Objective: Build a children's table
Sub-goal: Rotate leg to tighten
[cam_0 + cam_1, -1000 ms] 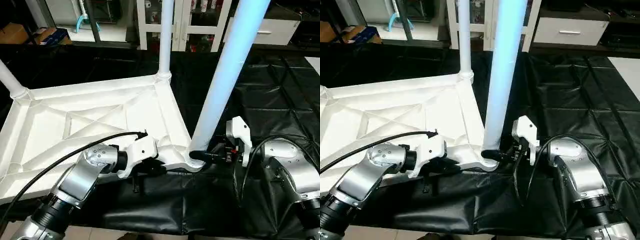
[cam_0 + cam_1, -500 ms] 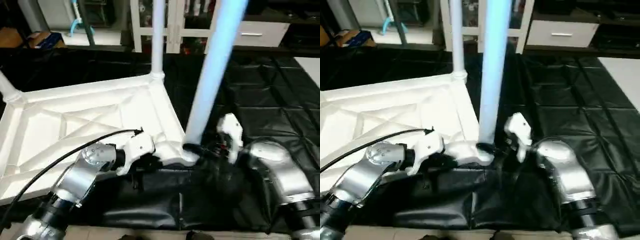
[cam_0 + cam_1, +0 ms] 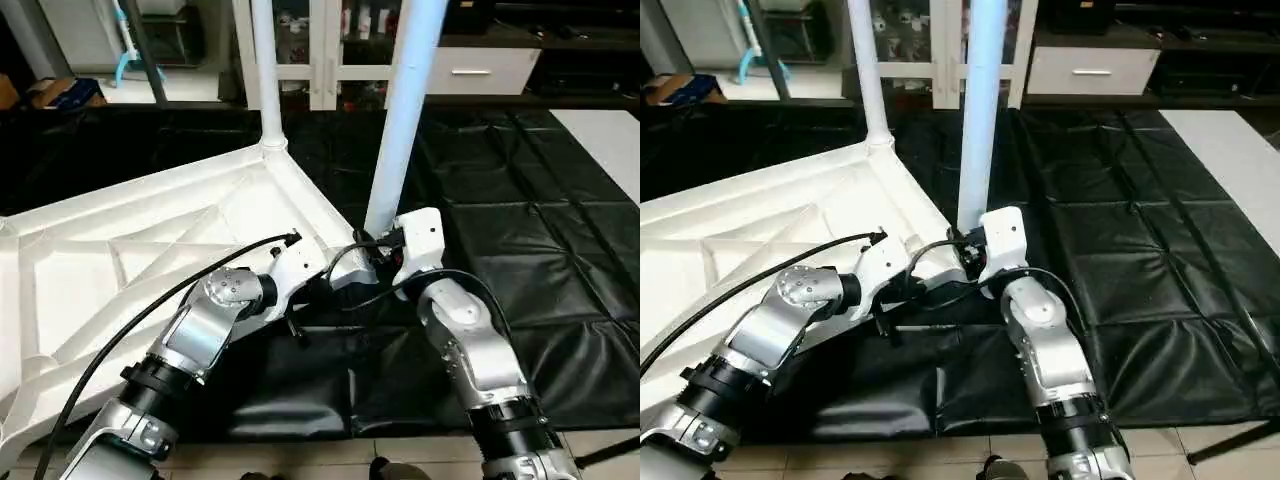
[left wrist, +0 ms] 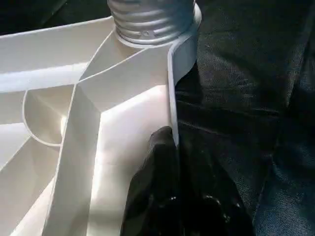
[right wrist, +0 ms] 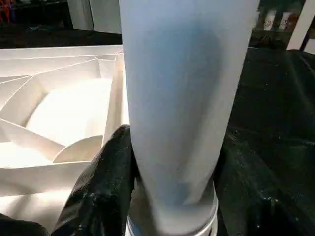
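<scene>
The white tabletop lies upside down on a black mat, its X-ribbed underside facing up, spreading from the left edge of the head views toward the middle. Two legs show standing upright in its corner sockets: a far leg at the back corner and a near leg at the front corner closest to the robot. The left gripper, on the silver left forearm, is pinched together on the thin side wall of the tabletop just short of the near corner socket; one black finger lies inside the rim, the other outside against the mat. To its right, the right gripper is clamped around the base of the near leg just above its socket, one black finger pressing the tube's side. Behind the mat stand white cabinets and a drawer unit.
</scene>
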Tool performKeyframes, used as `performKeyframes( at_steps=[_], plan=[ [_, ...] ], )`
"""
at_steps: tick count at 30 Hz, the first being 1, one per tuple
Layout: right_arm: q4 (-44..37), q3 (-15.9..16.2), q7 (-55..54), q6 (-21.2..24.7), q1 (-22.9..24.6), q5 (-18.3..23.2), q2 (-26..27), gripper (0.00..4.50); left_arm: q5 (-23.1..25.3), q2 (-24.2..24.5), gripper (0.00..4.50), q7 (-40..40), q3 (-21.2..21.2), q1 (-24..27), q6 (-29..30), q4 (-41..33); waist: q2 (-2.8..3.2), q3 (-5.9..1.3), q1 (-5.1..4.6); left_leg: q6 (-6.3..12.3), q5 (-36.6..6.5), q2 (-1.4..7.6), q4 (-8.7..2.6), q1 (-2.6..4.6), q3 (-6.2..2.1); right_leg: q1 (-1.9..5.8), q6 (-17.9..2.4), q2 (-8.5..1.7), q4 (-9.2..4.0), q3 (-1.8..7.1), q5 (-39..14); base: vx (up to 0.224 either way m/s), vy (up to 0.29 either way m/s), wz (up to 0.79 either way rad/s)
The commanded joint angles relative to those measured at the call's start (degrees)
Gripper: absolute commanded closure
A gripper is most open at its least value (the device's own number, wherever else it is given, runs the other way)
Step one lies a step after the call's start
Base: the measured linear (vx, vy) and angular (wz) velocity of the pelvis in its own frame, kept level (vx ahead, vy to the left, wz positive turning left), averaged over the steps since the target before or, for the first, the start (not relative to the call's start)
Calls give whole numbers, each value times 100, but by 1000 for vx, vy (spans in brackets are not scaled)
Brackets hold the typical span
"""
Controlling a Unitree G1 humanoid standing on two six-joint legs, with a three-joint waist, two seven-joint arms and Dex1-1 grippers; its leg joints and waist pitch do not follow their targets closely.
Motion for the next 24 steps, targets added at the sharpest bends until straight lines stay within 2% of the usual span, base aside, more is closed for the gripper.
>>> performKeyframes(
  at_steps=[1, 4, 5, 7, 8, 10, 12, 13, 15, 16, 17, 18, 19, 20, 22, 24],
  plan=[
    [365, 2, 83, 155, 77, 55, 13, 263, -47, -144, 450, -219, -343, 70, -196, -58, 88, -250, -33, -805, -4145, 656, -762, 263, -529, -72, -540, -281, -359, 83, -2742, 0, 0, 0],
    [153, 169, 534, 76, 99, 179, -47, 263, -46, -87, 450, -248, -355, 141, -237, -81, 62, -273, -15, -709, -3878, 657, -729, 247, -510, -56, -649, -332, -358, 137, -2576, 0, 0, 0],
    [19, 220, 654, 89, 114, 183, -115, 263, -48, -62, 450, -272, -354, 173, -241, -114, 30, -282, -2, -663, -3679, 669, -716, 224, -504, -39, -714, -355, -349, 166, -2456, 0, 0, 0],
    [-85, 262, 833, 145, 123, 243, -179, 207, -48, -43, 450, -294, -347, 196, -239, -148, 40, -295, 28, -593, -3359, 679, -696, 209, -481, -24, -834, -378, -330, 208, -2242, 0, 0, 0],
    [-211, 339, 1027, 200, 134, 257, -290, 193, -57, -2, 450, -344, -348, 231, -244, -204, 33, -322, 58, -505, -2916, 699, -687, 165, -467, 32, -1002, -399, -279, 234, -1813, 0, 0, 0],
    [-479, 348, 1395, 394, 136, 429, -500, 175, -134, 90, 450, -483, -332, 331, -226, -336, 28, -340, 78, -419, -2603, 712, -675, 133, -454, 84, -1098, -411, -246, 247, -1489, 0, 0, 0],
    [-694, 285, 1966, 596, 85, 675, -873, 159, -201, 277, 450, -719, -359, 472, -281, -488, 22, -364, 117, -205, -2145, 705, -632, 140, -406, 131, -1268, -413, -225, 250, -1155, 27, -10, 3],
    [-771, 269, 2299, 715, 54, 788, -1097, 159, -225, 377, 450, -832, -377, 545, -325, -567, 50, -358, 142, -156, -2070, 713, -623, 146, -403, 130, -1301, -418, -212, 255, -1094, 55, -19, 5],
    [-777, 290, 2680, 614, 19, 768, -1425, 151, -310, 505, 450, -1025, -393, 660, -383, -709, 33, -374, 206, 40, -1708, 725, -589, 153, -364, 137, -1403, -413, -206, 256, -896, 67, -19, 6],
    [-769, 297, 2887, 556, 7, 766, -1591, 151, -368, 565, 450, -1130, -395, 724, -395, -792, 20, -378, 231, 62, -1607, 723, -580, 157, -362, 159, -1427, -409, -187, 249, -825, 68, -20, 6],
    [-762, 300, 3055, 507, -2, 762, -1723, 151, -415, 612, 450, -1216, -396, 776, -403, -858, 27, -384, 256, 164, -1453, 721, -554, 164, -335, 132, -1497, -416, -178, 265, -698, 73, -29, 11],
    [-776, 298, 3619, 343, 15, 816, -2116, 151, -537, 734, 450, -1412, -383, 916, -376, -1054, 10, -396, 293, 256, -1279, 723, -526, 198, -309, 125, -1557, -401, -151, 262, -516, 77, -28, 10],
    [-776, 298, 3619, 343, 15, 816, -2116, 151, -537, 734, 450, -1412, -383, 916, -376, -1054, 14, -417, 314, 321, -1088, 722, -508, 184, -316, 169, -1596, -405, -105, 252, -308, 77, -28, 10],
    [-796, 297, 3817, 311, 34, 857, -2240, 151, -556, 773, 450, -1453, -378, 952, -357, -1112, 25, -433, 363, 598, -526, 720, -473, 156, -302, 172, -1701, -397, -36, 243, 253, 66, -29, 6],
    [-840, 327, 4206, 251, 76, 928, -2481, 151, -559, 840, 450, -1496, -363, 993, -319, -1193, 9, -446, 367, 705, -336, 714, -445, 127, -311, 208, -1754, -395, 1, 225, 429, 0, 0, 0],
    [-931, 384, 4634, 228, 139, 1029, -2734, 151, -588, 898, 450, -1529, -333, 1030, -266, -1280, 10, -428, 382, 818, -324, 726, -447, 95, -320, 220, -1766, -410, -9, 214, 276, 0, 0, 0]
  ],
)
